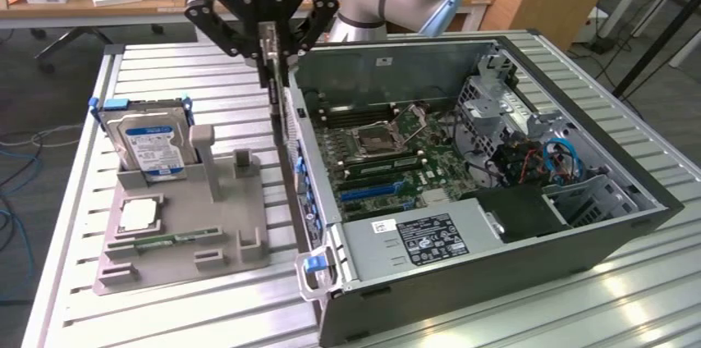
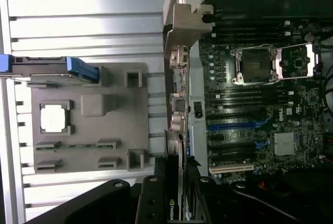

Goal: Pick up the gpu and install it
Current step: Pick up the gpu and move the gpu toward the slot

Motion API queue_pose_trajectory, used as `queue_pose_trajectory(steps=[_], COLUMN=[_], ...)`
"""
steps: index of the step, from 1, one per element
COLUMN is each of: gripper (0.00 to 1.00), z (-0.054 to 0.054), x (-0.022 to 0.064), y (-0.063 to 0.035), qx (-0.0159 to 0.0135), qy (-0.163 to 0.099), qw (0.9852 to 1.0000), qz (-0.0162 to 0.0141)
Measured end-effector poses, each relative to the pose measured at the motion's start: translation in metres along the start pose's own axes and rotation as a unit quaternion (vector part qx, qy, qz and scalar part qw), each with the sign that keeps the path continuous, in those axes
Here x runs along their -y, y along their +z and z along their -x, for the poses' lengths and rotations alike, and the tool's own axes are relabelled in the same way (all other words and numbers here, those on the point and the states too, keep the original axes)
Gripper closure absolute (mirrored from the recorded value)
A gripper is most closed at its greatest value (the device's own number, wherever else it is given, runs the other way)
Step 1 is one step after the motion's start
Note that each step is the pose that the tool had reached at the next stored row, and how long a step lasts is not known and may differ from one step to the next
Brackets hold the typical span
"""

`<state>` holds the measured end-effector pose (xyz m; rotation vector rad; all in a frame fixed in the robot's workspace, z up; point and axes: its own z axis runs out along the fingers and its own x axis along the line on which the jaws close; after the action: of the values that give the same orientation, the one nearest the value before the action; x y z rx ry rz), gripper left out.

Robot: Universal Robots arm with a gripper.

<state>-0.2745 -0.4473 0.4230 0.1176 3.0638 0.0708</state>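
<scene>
My gripper [image 1: 271, 46] is clamped on the top edge of the gpu [image 1: 281, 106], which hangs from it upright and edge-down, clear of everything under it. In the wrist view the card runs away from my fingers [image 2: 151, 203] with its pale metal end bracket [image 2: 182, 21] at the far end. The card hangs in the gap between the grey parts tray [image 1: 225, 225] and the near wall of the open computer case [image 1: 613, 233], just outside that wall and not yet over the motherboard [image 1: 383, 139]. The case lies on its side toward the tabletop's [image 1: 164, 77] edge at the exterior view's right. The tray sits toward the edge at the exterior view's left and carries the blue-labelled hard drive [image 1: 148, 143], a square processor chip [image 1: 140, 215] and a narrow green memory stick [image 1: 164, 241]. I judge the pick-up done and the carry toward the case under way, with the install not begun. Seating the card would call for bringing it over the case wall, lining its lower edge up with one of the blue expansion slots [image 1: 367, 192], with the bracket toward the rear opening, and pressing straight down without tilting.
</scene>
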Motion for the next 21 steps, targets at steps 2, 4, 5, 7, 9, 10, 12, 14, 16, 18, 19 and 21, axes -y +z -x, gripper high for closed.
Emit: queue_pose_trajectory(steps=[2,4,5,7,9,10,12,14,16,18,19,21], gripper=[0.74,0.74,0.74,0.74,0.74,0.74,0.74,0.74,0.74,0.74,0.74,0.74], z=[0.008,0.017,0.021,0.030,0.039,0.043,0.052,0.061,0.070,0.079,0.084,0.093], x=[-0.0006,-0.0013,-0.0016,-0.0023,-0.0029,-0.0033,-0.0039,-0.0046,-0.0053,-0.0060,-0.0063,-0.0070], y=[0.0005,0.0011,0.0015,0.0022,0.0028,0.0032,0.0039,0.0046,0.0053,0.0060,0.0063,0.0070], qx=[-0.0002,-0.0007,-0.0010,-0.0015,-0.0020,-0.0023,-0.0026,-0.0030,-0.0035,-0.0039,-0.0041,-0.0045], qy=[0.000,0.000,0.000,0.000,0.000,0.000,0.000,0.000,0.000,0.000,0.000,0.000], qw=[1.0000,1.0000,1.0000,1.0000,1.0000,1.0000,1.0000,1.0000,1.0000,1.0000,1.0000,1.0000], qz=[0.0000,-0.0001,-0.0001,-0.0001,-0.0002,-0.0002,-0.0002,-0.0001,0.0000,0.0002,0.0004,0.0006])
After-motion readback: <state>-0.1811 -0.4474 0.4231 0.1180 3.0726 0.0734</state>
